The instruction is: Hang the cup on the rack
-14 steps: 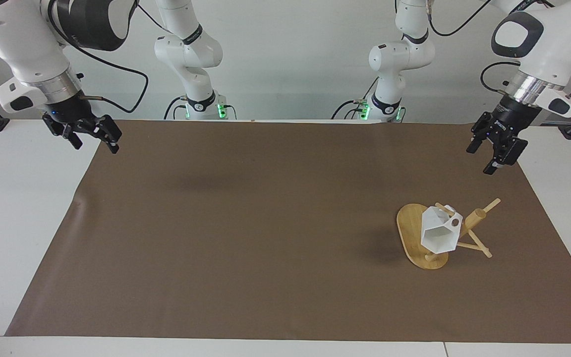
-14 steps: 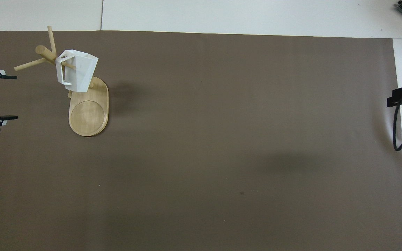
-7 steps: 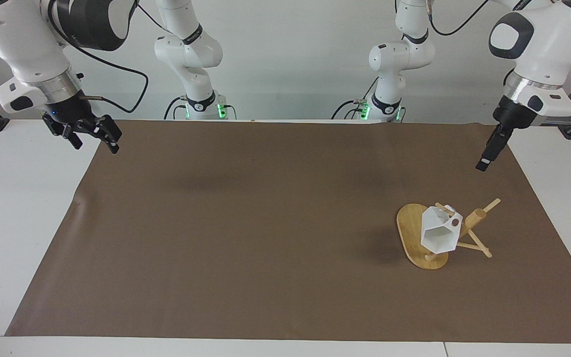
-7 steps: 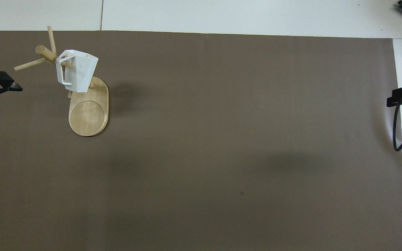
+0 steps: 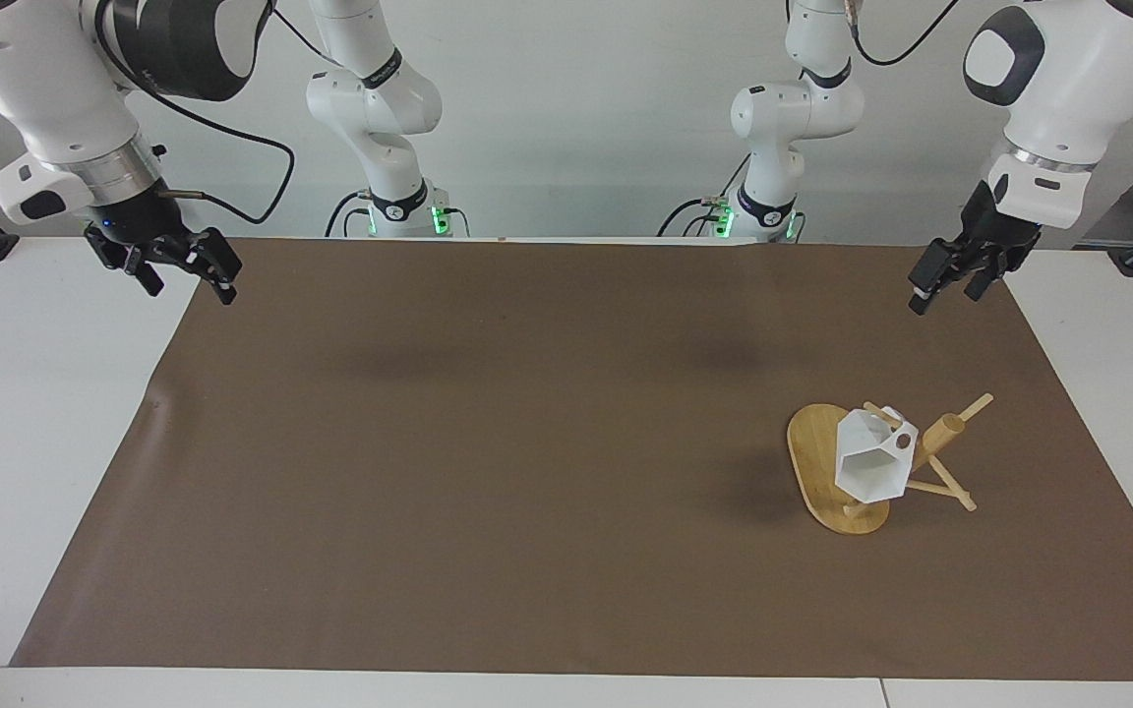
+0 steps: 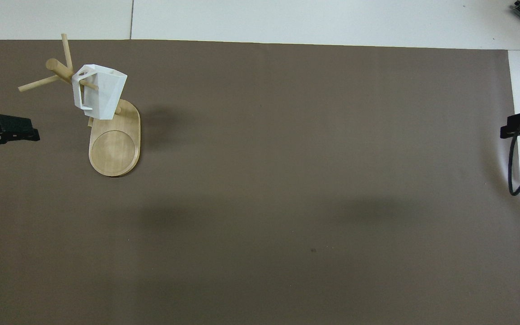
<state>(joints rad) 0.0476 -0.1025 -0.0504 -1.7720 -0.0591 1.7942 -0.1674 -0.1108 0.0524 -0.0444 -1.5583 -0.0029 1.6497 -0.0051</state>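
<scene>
The white faceted cup hangs by its handle on a peg of the bamboo rack, which stands toward the left arm's end of the table. In the overhead view the cup hangs over the rack's oval base. My left gripper is open and empty, raised over the mat's edge and well apart from the rack; it also shows in the overhead view. My right gripper is open and empty over the mat's corner at the right arm's end and waits there.
A brown mat covers most of the white table. A black cable hangs by the right gripper at the mat's edge.
My left gripper has turned about its wrist and shifted a little, away from the rack. The cup, the rack and the right arm have not moved.
</scene>
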